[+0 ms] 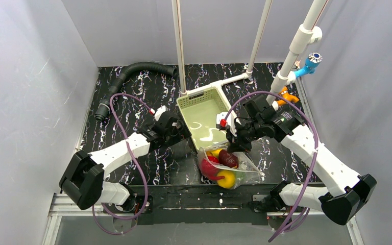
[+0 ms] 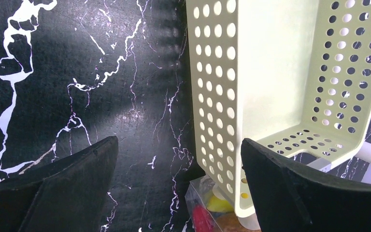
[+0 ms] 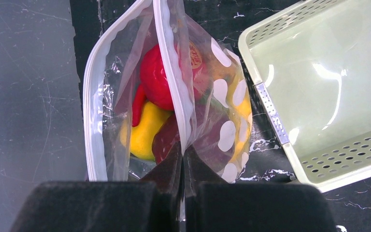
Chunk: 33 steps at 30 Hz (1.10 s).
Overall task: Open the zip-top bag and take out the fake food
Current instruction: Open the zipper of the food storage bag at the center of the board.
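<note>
Bag [image 1: 233, 168] near the table [image 1: 132, 97] edge, just beside the basket [image 1: 184, 109]; mouth partly parted, food [image 3: 157, 77] inside. Right gripper [image 3: 182, 151] clenched on one lip of the mouth. Left gripper [image 2: 178, 145] spread wide and empty, hovering by the basket's left wall, apart from the bag. For a clean opening: bring the left gripper to the free lip [image 3: 89, 121], pinch close under the zip, then draw both lips apart slowly and level, without dragging the bag off the edge.

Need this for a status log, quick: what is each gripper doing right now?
Left gripper: open, holding nothing.
Right gripper: shut on the clear white-dotted plastic zip-top bag, at its zip edge.
</note>
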{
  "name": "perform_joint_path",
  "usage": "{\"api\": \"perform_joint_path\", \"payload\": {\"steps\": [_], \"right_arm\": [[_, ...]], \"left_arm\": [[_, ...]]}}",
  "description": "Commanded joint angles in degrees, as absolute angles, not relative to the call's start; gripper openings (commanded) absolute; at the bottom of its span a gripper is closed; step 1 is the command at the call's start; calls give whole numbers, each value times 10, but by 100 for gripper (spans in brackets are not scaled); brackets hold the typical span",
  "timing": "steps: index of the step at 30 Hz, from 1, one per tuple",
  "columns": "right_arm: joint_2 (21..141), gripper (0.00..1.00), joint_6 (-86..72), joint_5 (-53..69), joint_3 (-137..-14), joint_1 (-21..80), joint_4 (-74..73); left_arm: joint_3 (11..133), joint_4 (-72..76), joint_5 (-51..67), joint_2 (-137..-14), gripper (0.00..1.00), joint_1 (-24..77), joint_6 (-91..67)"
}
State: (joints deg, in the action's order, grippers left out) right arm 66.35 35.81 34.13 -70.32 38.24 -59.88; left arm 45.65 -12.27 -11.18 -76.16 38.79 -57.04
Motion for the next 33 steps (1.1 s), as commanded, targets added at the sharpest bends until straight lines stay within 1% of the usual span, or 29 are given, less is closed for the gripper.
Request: {"api": "perform_joint_path", "payload": {"steps": [1, 16, 25, 26, 28, 31, 33], "right_arm": [[652, 1, 361, 359, -702, 380, -599], [649, 1, 370, 355, -738, 363, -621], [647, 1, 371, 361, -738, 357, -623], [647, 1, 371, 361, -737, 356, -623], [647, 1, 371, 362, -737, 356, -623], [645, 1, 371, 363, -736, 355, -623], [643, 1, 371, 364, -735, 354, -622]], "left_arm": [[477, -138, -130, -769, 98, 385, -567], [483, -120, -128, -786, 98, 385, -586], [532, -129, -129, -836, 98, 385, -621], [540, -135, -130, -848, 97, 385, -622], [557, -148, -135, -867, 88, 385, -629], [583, -173, -142, -901, 69, 385, -625], [593, -189, -148, -918, 52, 385, -619]]}}
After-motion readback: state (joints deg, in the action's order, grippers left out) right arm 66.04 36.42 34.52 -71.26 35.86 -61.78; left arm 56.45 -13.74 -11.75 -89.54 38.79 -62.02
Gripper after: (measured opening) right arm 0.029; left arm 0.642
